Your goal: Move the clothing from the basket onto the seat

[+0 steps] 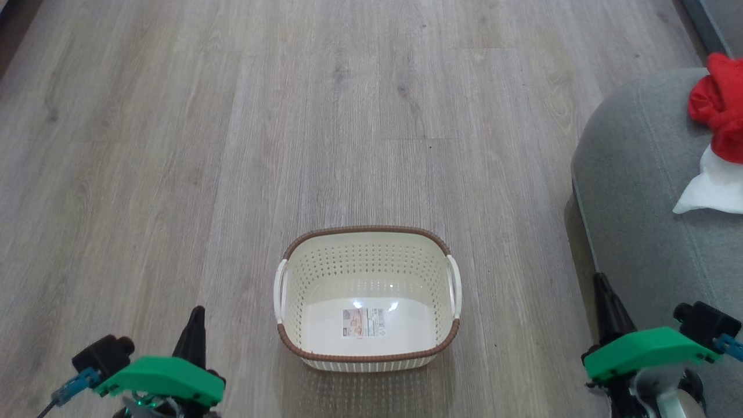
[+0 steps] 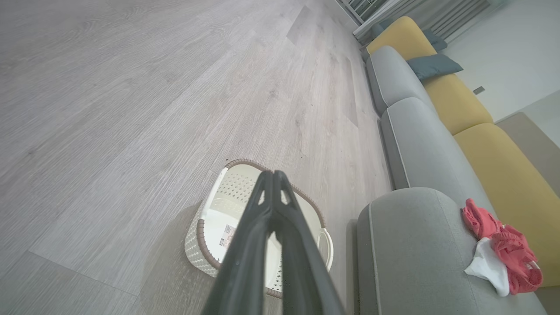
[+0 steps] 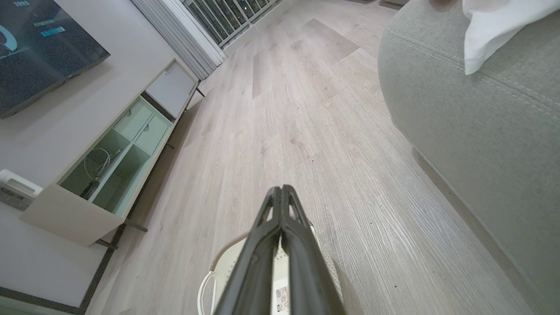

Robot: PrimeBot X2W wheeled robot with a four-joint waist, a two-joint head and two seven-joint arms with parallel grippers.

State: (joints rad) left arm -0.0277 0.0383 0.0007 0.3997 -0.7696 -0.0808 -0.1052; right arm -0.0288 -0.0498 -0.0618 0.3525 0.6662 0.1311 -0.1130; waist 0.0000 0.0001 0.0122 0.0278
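Note:
The cream perforated basket (image 1: 367,297) with a brown rim stands on the wood floor, holding nothing but the label on its bottom; it also appears as basket (image 2: 218,227) and basket (image 3: 227,271). Red and white clothing (image 1: 717,136) lies on the grey-green seat (image 1: 638,191) at the right edge, seen too as clothing (image 2: 503,251) on the seat (image 2: 407,245). A white cloth corner (image 3: 490,26) rests on the seat (image 3: 490,122). My left gripper (image 1: 196,316) is shut and holds nothing, left of the basket. My right gripper (image 1: 601,284) is shut and holds nothing, beside the seat's front.
A long sofa with grey cushions (image 2: 415,144) and yellow cushions (image 2: 503,175) runs beyond the seat. A low white TV cabinet (image 3: 109,162) with open shelves stands along the wall, a screen (image 3: 35,43) above it. Bare wood floor (image 1: 290,116) stretches ahead of the basket.

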